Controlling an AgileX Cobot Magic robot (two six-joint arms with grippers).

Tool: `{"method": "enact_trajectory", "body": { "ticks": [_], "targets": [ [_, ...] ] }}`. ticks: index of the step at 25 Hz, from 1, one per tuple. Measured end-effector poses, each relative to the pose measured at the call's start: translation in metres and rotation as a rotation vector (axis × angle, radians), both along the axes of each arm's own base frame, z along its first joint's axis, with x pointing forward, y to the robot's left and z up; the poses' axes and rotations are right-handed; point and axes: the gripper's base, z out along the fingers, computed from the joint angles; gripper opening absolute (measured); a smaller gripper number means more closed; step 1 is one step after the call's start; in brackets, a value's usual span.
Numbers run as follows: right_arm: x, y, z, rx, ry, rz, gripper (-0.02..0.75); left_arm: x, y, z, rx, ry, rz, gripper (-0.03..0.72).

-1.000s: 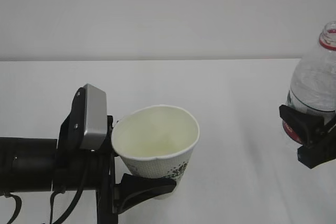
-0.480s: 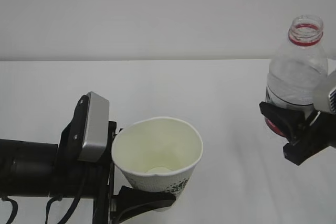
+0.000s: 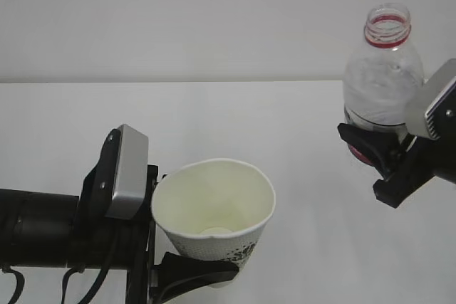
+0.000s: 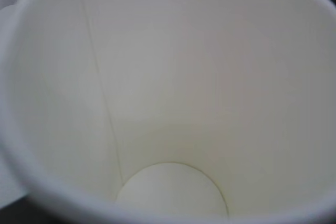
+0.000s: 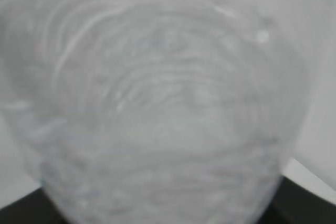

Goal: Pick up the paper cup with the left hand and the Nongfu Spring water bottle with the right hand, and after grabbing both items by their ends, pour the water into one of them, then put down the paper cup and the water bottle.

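Observation:
The white paper cup (image 3: pixel 214 204) hangs above the table, mouth up and leaning a little, with dark green print low on its side. My left gripper (image 3: pixel 204 258) is shut on the cup's lower end; one black finger (image 3: pixel 196 270) shows under it. In the left wrist view the cup's cream inside (image 4: pixel 173 93) fills the frame, down to its pale round bottom. The uncapped Nongfu Spring water bottle (image 3: pixel 381 80) stands nearly upright in the air at the right. My right gripper (image 3: pixel 380 144) is shut on its lower half at the red label. No stream of water shows.
The white table (image 3: pixel 299 197) runs back to a plain white wall. My left arm's black body and grey plate (image 3: pixel 127 172) lie along the lower left. In the right wrist view the bottle's ribbed wall (image 5: pixel 157 108) blocks most of the view.
My right gripper has carried the bottle up and to the left, closer to the cup. The cup dropped slightly a second ago and has since stayed still.

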Motion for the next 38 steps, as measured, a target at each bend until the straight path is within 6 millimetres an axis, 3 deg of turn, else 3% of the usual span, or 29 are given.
{"method": "enact_trajectory", "body": {
  "ticks": [8, 38],
  "targets": [
    [0.006, 0.014, 0.013, -0.048, -0.042, 0.061, 0.449, 0.002, 0.0, 0.001, -0.017, 0.009, 0.029, 0.501],
    [0.022, 0.029, 0.043, -0.332, -0.218, 0.225, 0.449, 0.009, -0.005, 0.008, -0.028, 0.036, 0.019, 0.499]
  ]
}}
